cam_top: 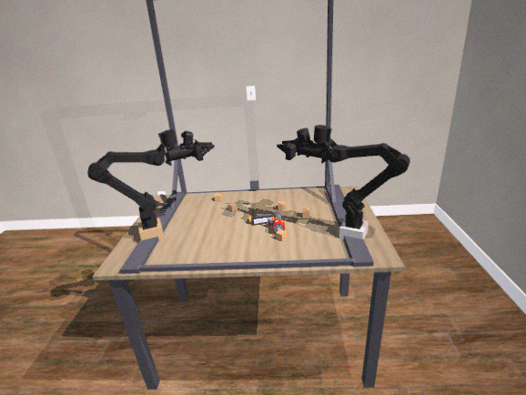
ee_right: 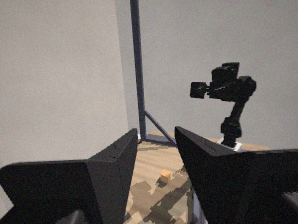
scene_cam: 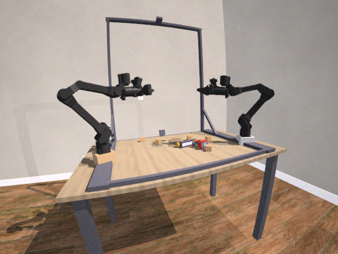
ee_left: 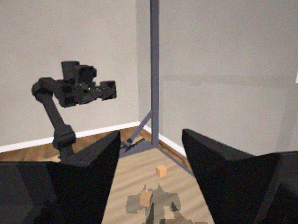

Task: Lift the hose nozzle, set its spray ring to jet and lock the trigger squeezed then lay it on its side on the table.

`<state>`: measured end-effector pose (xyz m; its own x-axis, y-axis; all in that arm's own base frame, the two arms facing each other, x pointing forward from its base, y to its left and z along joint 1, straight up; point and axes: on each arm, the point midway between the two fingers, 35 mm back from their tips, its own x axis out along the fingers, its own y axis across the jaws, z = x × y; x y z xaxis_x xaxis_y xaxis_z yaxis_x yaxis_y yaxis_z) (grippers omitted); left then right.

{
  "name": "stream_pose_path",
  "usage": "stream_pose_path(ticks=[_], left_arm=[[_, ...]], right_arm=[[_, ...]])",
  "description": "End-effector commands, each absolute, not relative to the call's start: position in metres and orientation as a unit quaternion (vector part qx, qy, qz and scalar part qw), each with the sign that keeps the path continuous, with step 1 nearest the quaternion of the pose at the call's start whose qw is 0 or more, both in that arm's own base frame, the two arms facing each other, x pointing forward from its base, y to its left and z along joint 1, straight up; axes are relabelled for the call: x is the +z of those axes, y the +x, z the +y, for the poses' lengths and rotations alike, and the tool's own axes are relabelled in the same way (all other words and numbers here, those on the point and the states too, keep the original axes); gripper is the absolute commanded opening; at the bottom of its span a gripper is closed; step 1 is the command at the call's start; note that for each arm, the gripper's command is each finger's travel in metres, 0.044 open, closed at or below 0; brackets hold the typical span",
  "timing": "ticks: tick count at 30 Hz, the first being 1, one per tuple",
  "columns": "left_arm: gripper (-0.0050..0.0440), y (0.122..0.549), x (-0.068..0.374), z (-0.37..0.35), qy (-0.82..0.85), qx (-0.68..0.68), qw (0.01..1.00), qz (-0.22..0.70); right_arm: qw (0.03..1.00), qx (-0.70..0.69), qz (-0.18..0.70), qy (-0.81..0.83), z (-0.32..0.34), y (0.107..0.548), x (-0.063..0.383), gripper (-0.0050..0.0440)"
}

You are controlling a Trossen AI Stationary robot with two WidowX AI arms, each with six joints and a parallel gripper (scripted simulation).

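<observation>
The hose nozzle (cam_top: 261,217) (scene_cam: 186,141) lies on its side on the table (cam_top: 205,241) (scene_cam: 140,167), its yellow end toward picture left and its red head (cam_top: 278,226) (scene_cam: 202,144) toward picture right. The ring's symbols, white arrow and lever positions are too small to tell. My left gripper (cam_top: 283,151) (scene_cam: 199,89) (ee_left: 151,135), on the picture-right arm in the top and exterior views, is open and empty, raised high above the table. My right gripper (cam_top: 208,151) (scene_cam: 152,90) (ee_right: 156,131), on the picture-left arm, is open and empty at a similar height. Neither touches the nozzle.
A small wooden block (cam_top: 281,235) (scene_cam: 208,148) sits close by the red head; contact is unclear. Other blocks (cam_top: 217,197) (cam_top: 232,207) (cam_top: 281,206) (cam_top: 306,212) stand farther back. Frame posts (cam_top: 329,68) (scene_cam: 109,58) rise at the table's back. Air separates the two grippers.
</observation>
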<state>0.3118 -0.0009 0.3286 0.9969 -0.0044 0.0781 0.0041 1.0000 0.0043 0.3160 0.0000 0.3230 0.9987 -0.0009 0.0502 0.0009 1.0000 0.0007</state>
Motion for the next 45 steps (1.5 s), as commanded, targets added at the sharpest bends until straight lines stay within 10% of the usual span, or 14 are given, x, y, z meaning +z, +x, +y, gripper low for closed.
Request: stream_pose_path(ticks=[1, 45], left_arm=[[0.0239, 0.3141, 0.3255, -0.0014, 0.003, -0.004, 1.000, -0.031], [0.0239, 0.3145, 0.3296, 0.0005, -0.003, 0.002, 0.999, -0.032]], right_arm=[[0.999, 0.002, -0.033, 0.002, 0.0007, 0.3147, 0.3303, 0.0173], [0.999, 0.002, -0.033, 0.002, 0.0007, 0.3147, 0.3301, 0.0173]])
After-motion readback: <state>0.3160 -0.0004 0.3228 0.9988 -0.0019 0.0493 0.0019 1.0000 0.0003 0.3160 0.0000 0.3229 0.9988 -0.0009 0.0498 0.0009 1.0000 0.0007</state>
